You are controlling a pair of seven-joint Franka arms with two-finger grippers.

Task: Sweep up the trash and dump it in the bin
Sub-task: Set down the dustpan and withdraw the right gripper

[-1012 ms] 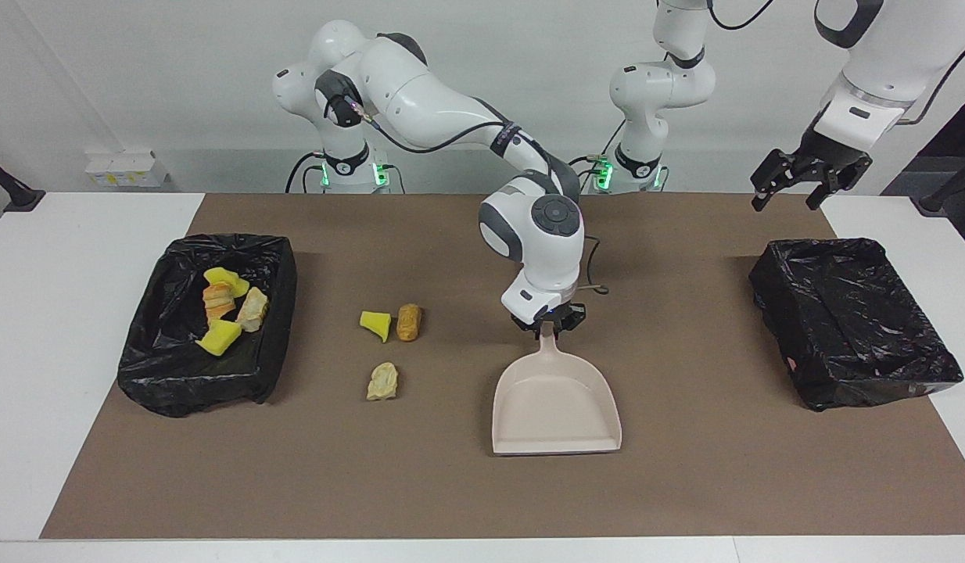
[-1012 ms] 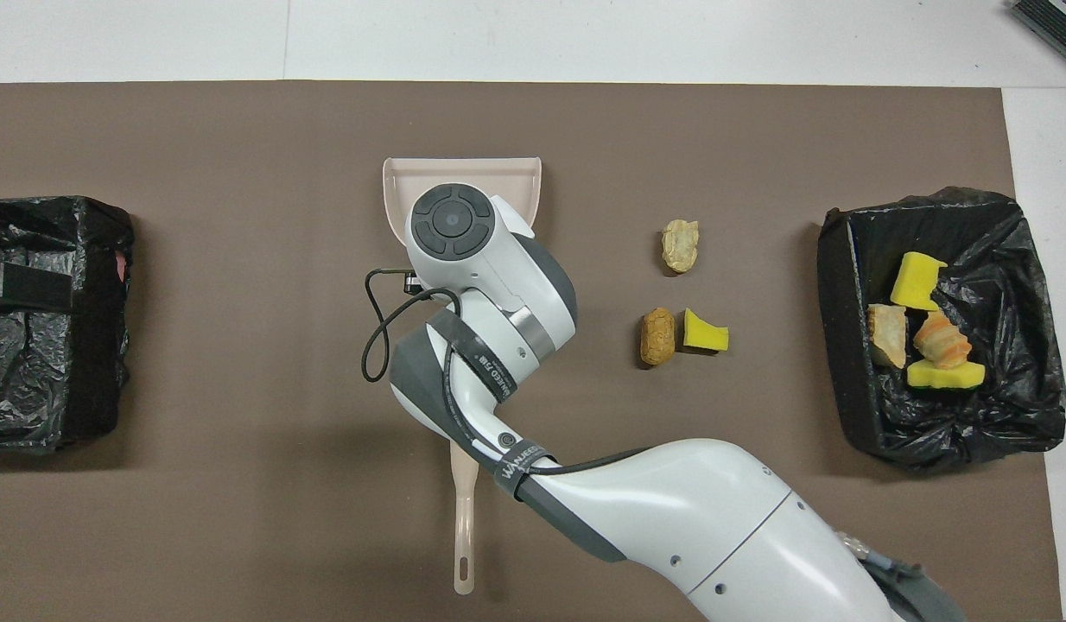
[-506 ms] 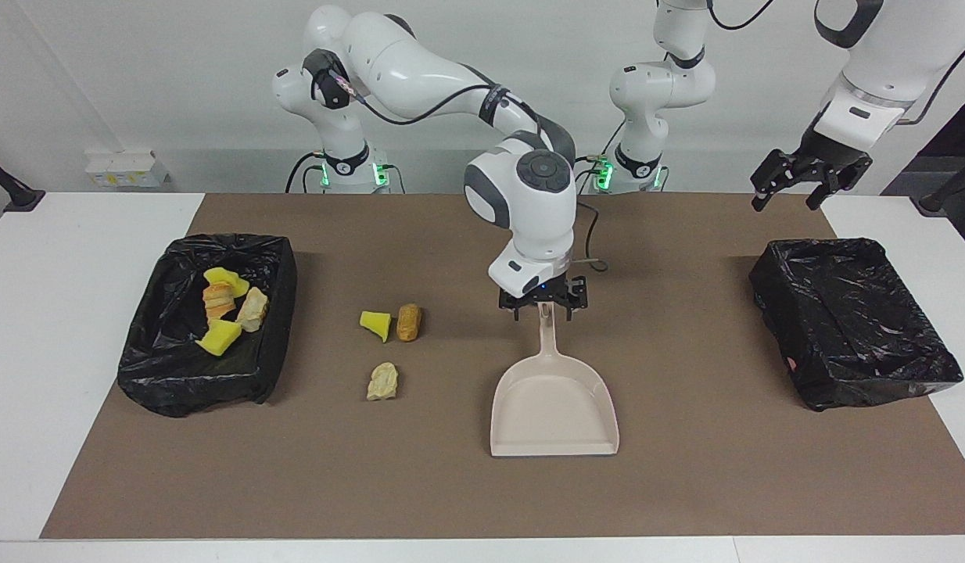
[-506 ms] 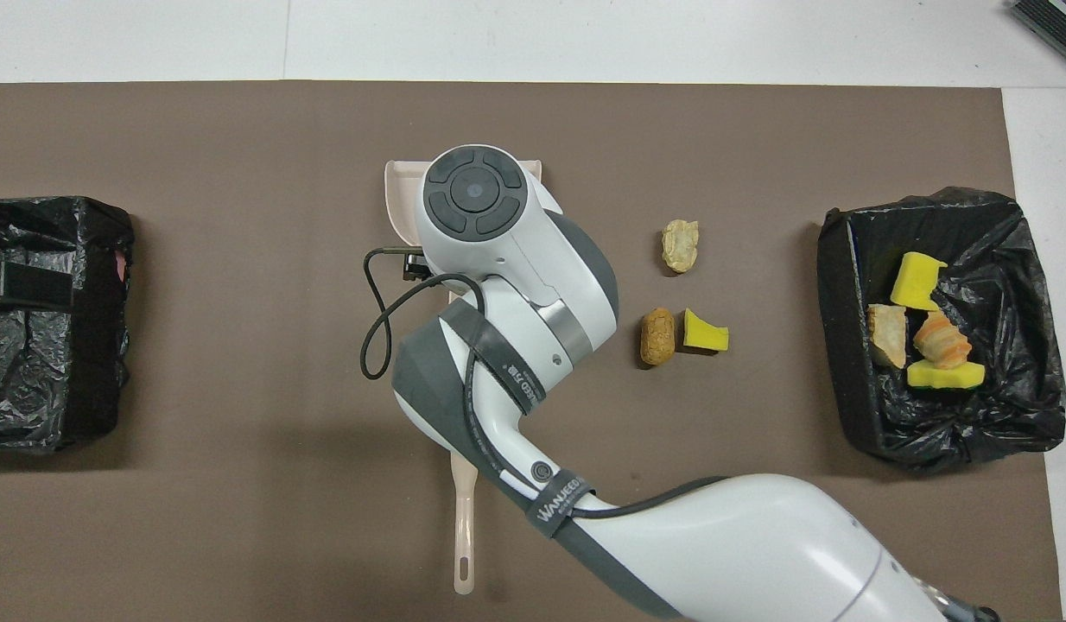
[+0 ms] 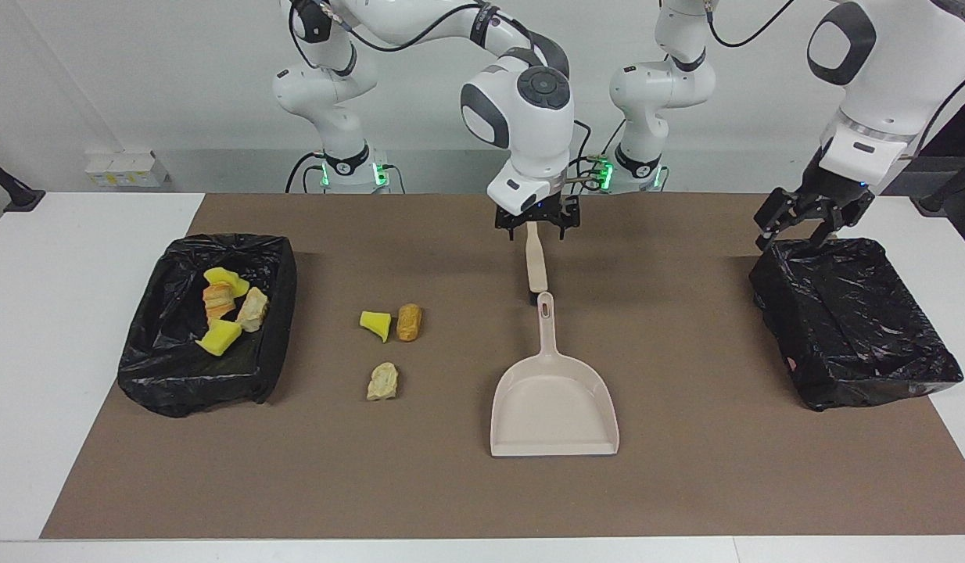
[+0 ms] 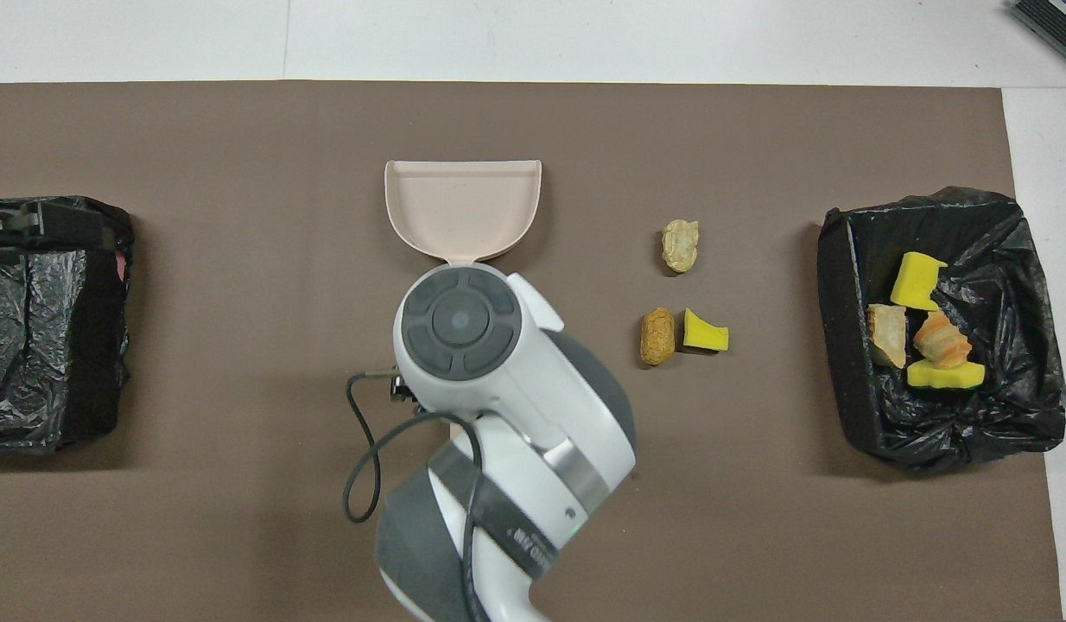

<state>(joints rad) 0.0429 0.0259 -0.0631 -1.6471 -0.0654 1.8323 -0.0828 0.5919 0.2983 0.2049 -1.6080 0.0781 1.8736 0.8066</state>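
Note:
Three pieces of trash lie on the brown mat: a yellow wedge (image 5: 376, 323) (image 6: 704, 333), a brown lump (image 5: 409, 321) (image 6: 658, 336) and a tan lump (image 5: 382, 381) (image 6: 680, 245). Several more pieces (image 5: 228, 309) (image 6: 926, 333) sit in the black-lined bin (image 5: 185, 383) (image 6: 956, 432) at the right arm's end. The beige dustpan (image 5: 554, 407) (image 6: 464, 207) rests flat mid-mat, held by nothing. My right gripper (image 5: 537, 225) hangs open over the dustpan-side end of a beige brush handle (image 5: 536, 266). My left gripper (image 5: 799, 231) is open over the second bin's edge.
A second black-lined bin (image 5: 850, 328) (image 6: 49, 345) stands at the left arm's end of the mat with no trash showing inside. The right arm's wrist (image 6: 460, 320) hides the dustpan's handle and the brush in the overhead view.
My right gripper opened, let go of the dustpan handle, rose and drew back toward the robots over the brush handle. My left gripper came down toward the second bin's edge.

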